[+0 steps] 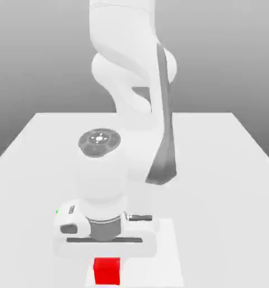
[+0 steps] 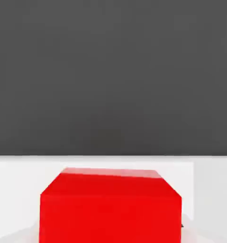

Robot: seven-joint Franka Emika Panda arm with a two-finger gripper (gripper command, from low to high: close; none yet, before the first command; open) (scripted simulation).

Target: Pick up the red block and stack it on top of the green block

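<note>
The arm (image 1: 128,67) is built of smooth, rounded white shells with a matte finish. A dark grey band runs down the side of one long link (image 1: 165,140). A round grey cap (image 1: 101,139) with small screw holes closes the top of a bulbous wrist segment. Below it a grey collar (image 1: 105,228) joins a flat white hand body (image 1: 105,242) with a dark slot, and a tiny bit of the green block (image 1: 57,212) shows from behind the side.

Red block (image 2: 110,209) is super close up from my wrist cam, sitting on the white desk (image 2: 20,190). I can see its top face and one broad side. Behind the desk it's just flat dark grey backdrop.
</note>
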